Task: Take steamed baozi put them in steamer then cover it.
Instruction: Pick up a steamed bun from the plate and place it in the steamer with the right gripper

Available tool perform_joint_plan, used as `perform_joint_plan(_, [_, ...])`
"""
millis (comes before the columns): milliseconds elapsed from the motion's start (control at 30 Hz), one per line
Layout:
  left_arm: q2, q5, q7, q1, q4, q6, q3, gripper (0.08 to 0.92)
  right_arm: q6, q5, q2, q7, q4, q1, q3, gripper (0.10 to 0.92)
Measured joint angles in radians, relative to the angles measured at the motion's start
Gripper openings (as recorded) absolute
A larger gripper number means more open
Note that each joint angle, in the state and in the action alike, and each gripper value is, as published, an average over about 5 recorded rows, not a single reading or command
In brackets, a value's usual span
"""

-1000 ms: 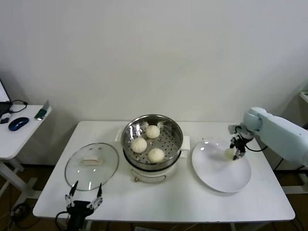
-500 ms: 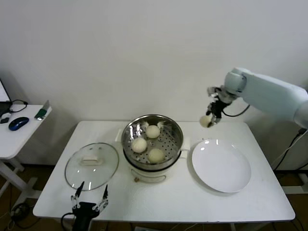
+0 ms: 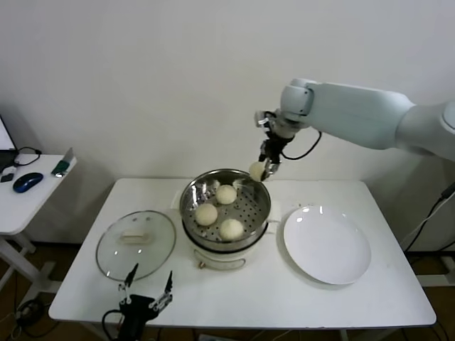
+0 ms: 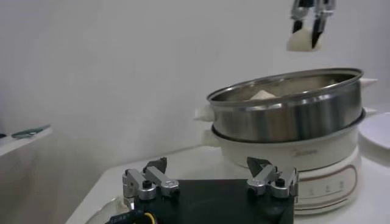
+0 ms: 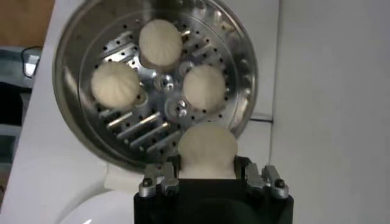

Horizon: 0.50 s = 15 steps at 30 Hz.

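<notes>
Above the steamer's (image 3: 225, 209) far rim, the right gripper (image 3: 266, 168) clamps a smooth cream baozi (image 3: 257, 170). Its wrist view reveals the perforated steel tray (image 5: 131, 125) under three buns. Left gripper (image 3: 146, 297) waits, fingers spread, near the glass cover (image 3: 136, 244) on the table (image 3: 284, 291).
</notes>
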<state>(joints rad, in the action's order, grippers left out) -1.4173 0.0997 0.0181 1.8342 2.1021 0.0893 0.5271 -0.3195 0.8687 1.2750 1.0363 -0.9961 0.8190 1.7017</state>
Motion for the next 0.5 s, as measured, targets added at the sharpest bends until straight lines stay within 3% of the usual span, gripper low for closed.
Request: perform_joint_plan(500, [0.028,-0.011,0.003,-0.008,-0.009,-0.005,0.012,0.823,-0.023,0.024,0.095,-0.047,-0.020,-0.055,0.088,0.585])
